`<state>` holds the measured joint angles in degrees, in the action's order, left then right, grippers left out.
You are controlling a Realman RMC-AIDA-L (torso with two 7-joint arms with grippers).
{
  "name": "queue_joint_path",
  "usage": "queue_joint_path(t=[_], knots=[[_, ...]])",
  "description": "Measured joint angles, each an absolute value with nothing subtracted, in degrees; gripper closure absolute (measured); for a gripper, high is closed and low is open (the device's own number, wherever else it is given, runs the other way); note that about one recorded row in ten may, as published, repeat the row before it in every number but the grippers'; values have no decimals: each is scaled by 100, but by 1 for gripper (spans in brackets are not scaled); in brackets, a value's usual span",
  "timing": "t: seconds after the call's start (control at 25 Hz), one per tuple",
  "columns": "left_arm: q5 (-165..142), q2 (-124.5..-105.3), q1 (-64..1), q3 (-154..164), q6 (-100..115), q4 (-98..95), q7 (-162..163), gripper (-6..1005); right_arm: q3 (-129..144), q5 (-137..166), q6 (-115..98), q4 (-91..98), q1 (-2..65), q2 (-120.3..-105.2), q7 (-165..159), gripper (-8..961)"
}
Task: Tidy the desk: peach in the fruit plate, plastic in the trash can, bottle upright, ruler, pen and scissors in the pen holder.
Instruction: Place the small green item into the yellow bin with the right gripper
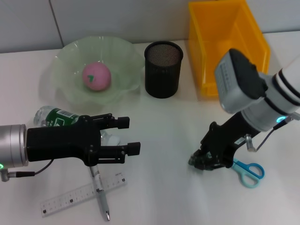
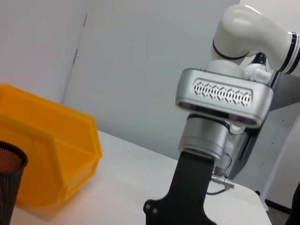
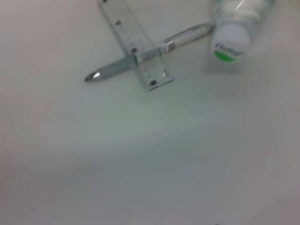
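1. The peach (image 1: 96,77) lies in the pale green fruit plate (image 1: 65,56) at the back left of the white desk (image 1: 164,122).
2. The black mesh pen holder (image 1: 162,69) stands upright just right of the plate, and the yellow bin (image 1: 225,51) stands to its right (the left wrist view shows the same bin (image 2: 51,154) and the holder's rim (image 2: 9,183)).
3. The left gripper (image 1: 133,136) hovers over the front left of the desk with its two black fingers spread apart and nothing between them.
4. The bottle (image 1: 55,117) lies on its side under and behind the left arm, its green label showing; in the right wrist view its white cap end (image 3: 230,40) lies near the pen.
5. The bottle's clear neck and white cap show by the left gripper's fingers.
6. The pen (image 1: 100,192) lies crossed over the clear ruler (image 1: 70,198) at the front left; the right wrist view shows the same crossing, pen (image 3: 117,65) and ruler (image 3: 136,44) touching.
7. The right gripper (image 1: 200,161) is low at the desk surface, just left of the scissors (image 1: 247,172), whose blue handles lie flat beside it; I cannot tell whether its fingers are spread or pressed together.
8. In the left wrist view, the right arm (image 2: 220,103) fills the middle, above the desk.
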<state>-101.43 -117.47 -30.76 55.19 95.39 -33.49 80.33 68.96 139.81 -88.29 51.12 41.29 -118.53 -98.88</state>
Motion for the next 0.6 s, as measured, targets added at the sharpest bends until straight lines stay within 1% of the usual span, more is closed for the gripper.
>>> queue_joint_path(t=[0.04,0.28,0.4,0.6], knots=[[-10143,-11747,-3077,5519,9541,-3349,8031,181,6808,13973,-8865,5143,4129,-11850,-9888,620],[-10143,-11744,-3083,5519,9566,-3350,8019,181,5803,13829,-9300,5415,4131,-11838,-9894,744],[-10143,-11743,-3085,5519,9579,-3360,8013,181,5454,13763,-9380,5545,4130,-11831,-9924,788],[-10143,-11742,-3085,5519,9589,-3372,8002,181,4382,13564,-9388,5907,4114,-11803,-10087,788]])
